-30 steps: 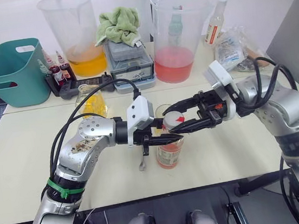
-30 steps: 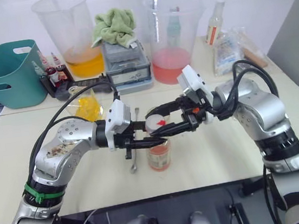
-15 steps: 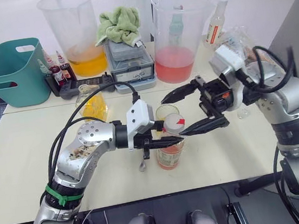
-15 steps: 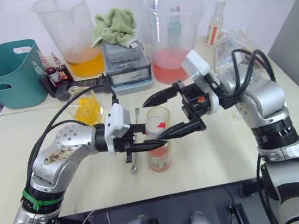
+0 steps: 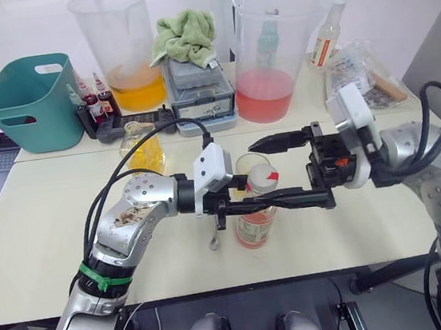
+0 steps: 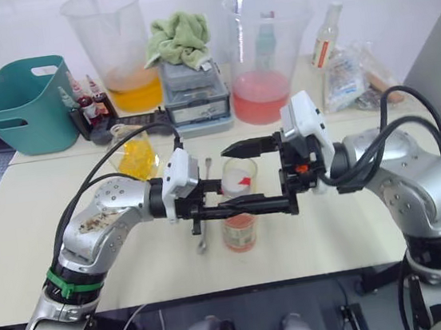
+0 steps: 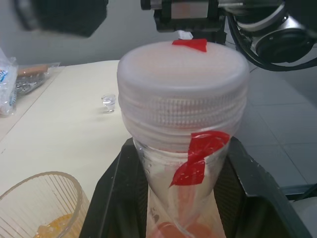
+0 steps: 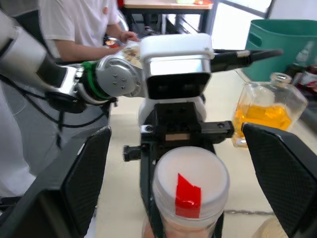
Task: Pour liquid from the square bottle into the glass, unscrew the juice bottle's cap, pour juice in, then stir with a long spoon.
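My left gripper [image 5: 246,206] is shut on the neck of the juice bottle [image 5: 252,224], which stands on the table holding a little pinkish liquid. Its whitish cap [image 5: 261,178], marked with red tape, sits on the neck. My right gripper [image 5: 259,172] is open, one finger above and one below the cap, touching neither. Just behind the bottle stands the glass [image 5: 247,162] with yellow liquid at the bottom. The square bottle [image 5: 139,147] stands further left and back. The long spoon [image 6: 203,238] lies on the table, partly hidden under my left gripper.
Along the back stand two big jugs, one with orange liquid [image 5: 132,87] and one with pink [image 5: 276,94], a grey box [image 5: 202,96] under a green towel, dropper bottles [image 5: 93,108] and a teal basket [image 5: 24,104]. A small clear stopper [image 7: 107,100] lies on the table. A person [image 8: 79,25] sits beyond.
My right gripper, shut on the cap a second ago, let go and opened. It has since turned at the wrist and now spans the cap again, still open. The left gripper kept hold.
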`<state>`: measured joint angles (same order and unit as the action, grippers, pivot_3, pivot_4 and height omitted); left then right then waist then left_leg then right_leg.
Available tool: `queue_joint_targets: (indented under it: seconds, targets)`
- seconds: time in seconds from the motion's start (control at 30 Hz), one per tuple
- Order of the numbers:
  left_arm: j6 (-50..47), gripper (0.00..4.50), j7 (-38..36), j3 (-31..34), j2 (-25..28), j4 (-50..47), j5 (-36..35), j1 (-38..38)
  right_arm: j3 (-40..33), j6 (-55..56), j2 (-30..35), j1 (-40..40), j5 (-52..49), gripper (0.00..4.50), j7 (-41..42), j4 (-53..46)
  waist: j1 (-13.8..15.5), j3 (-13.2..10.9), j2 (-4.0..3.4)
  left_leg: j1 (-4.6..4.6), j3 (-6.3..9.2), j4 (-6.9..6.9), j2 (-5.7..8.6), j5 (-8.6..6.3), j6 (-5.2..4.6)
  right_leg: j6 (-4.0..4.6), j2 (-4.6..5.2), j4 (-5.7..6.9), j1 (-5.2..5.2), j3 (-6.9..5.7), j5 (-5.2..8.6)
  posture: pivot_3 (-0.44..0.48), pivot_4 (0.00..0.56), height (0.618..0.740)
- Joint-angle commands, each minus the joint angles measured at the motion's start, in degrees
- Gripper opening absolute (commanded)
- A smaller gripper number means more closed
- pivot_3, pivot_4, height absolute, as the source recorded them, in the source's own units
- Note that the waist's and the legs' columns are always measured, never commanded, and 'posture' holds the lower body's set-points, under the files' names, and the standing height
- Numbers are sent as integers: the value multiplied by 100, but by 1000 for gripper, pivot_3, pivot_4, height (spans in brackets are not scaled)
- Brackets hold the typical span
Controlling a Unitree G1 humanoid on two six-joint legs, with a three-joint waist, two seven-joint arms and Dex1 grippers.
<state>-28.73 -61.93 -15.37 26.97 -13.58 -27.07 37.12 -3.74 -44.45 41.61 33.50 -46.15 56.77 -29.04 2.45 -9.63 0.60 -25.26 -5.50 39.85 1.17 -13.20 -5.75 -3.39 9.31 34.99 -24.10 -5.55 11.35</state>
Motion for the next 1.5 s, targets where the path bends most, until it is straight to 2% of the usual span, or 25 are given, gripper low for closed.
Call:
queue_joint_targets:
  seconds: [0.03, 0.23, 0.27, 0.47, 0.5, 0.53, 0.83, 1.0, 1.07, 1.17, 1.23, 1.27, 1.4, 1.5]
  targets:
    - [13, 1272, -161, -235, -43, 178, 131, 22, -241, -123, -10, -95, -139, 4475, -550, -374, 7, 0, 0, -1, -2, -1, 2, 0, 0, 0, 1, -1, 3, 2, 0, 0, 150, 740]
    - [72, 1272, -241, -246, -72, 271, 164, 73, -284, -214, 47, -122, -346, 4475, -784, -393, 12, 0, 0, 0, -3, 1, 3, 14, -26, 0, -1, -1, 8, 2, 0, 0, 150, 740]
    - [79, 1272, -248, -242, -74, 287, 169, 81, -281, -216, 59, -119, -366, 3967, -799, -383, 13, 0, 0, 0, -3, 1, 3, 13, -28, 0, -1, -1, 9, 2, 0, 0, 150, 740]
    - [54, 1272, -229, -204, -47, 258, 185, 66, -174, -231, 194, -84, -413, 1933, -630, -267, 11, 0, 0, 0, -2, 1, 2, 13, -32, -1, -2, -1, 11, 2, 0, 0, 150, 740]
    - [47, 1272, -218, -195, -40, 249, 187, 60, -114, -201, 234, -64, -358, 1654, -558, -217, 11, 0, 0, 0, -2, 1, 2, 13, -32, -1, -2, -1, 12, 2, 0, 0, 150, 740]
    - [39, 1272, -207, -187, -33, 242, 190, 55, -51, -164, 273, -39, -301, 1628, -468, -158, 11, 0, 0, 0, -3, 1, 2, 13, -33, -1, -2, -1, 12, 2, 0, 0, 150, 740]
    - [-93, 1272, -55, -106, 94, -16, 169, -95, 619, 489, 416, 444, 221, 1628, 861, 632, -12, 4, 3, 2, 0, 2, 0, 12, -35, -1, -7, -2, 13, 3, 0, 0, 150, 740]
    - [-198, 1272, -15, -85, 194, -200, 133, -165, 1202, 1360, 171, 1378, 532, 1628, 2900, 2130, -47, 5, 4, 3, -3, 2, -1, 12, -35, -1, -11, -3, 14, 5, 1, 0, 150, 740]
    - [-213, 1272, -11, -85, 216, -210, 126, -165, 1436, 1519, 89, 1719, 627, 1628, 3365, 2647, -52, 4, 3, 3, -2, 1, -1, 12, -35, -1, -13, 0, 12, 5, 1, 0, 150, 740]
    - [-226, 1272, 16, -95, 250, -238, 150, -177, 1862, 1749, 12, 2371, 497, 1628, 3573, 3393, -86, 4, 3, 2, -1, -1, 1, 12, -36, -1, -12, 2, 8, 5, 0, 0, 150, 740]
    - [-217, 1272, 29, -106, 261, -276, 152, -206, 1945, 1722, 71, 2628, 372, 2684, 3573, 3603, -98, 4, 4, 2, 3, -1, 0, 12, -35, -1, -11, 7, 6, 3, 0, 0, 150, 740]
    - [-213, 1272, 21, -120, 268, -297, 148, -224, 1962, 1679, 128, 2709, 297, 2907, 3573, 3651, -103, 4, 4, 2, 3, -2, 0, 12, -34, -1, -11, 8, 6, 3, 0, 0, 150, 740]
    - [-172, 1272, 59, -198, 186, -281, 175, -245, 1629, 1425, 337, 2675, 213, 4333, 3570, 3521, -99, 4, 4, 2, 6, -3, 1, 11, -32, -1, -8, 4, 7, 1, 0, 0, 150, 740]
    - [-137, 1272, 59, -225, 117, -227, 172, -221, 1212, 1158, 479, 2353, 131, 4451, 3198, 3024, -84, 4, 4, 2, 6, -5, 0, 12, -30, 0, -7, 2, 7, 1, 0, 0, 150, 740]
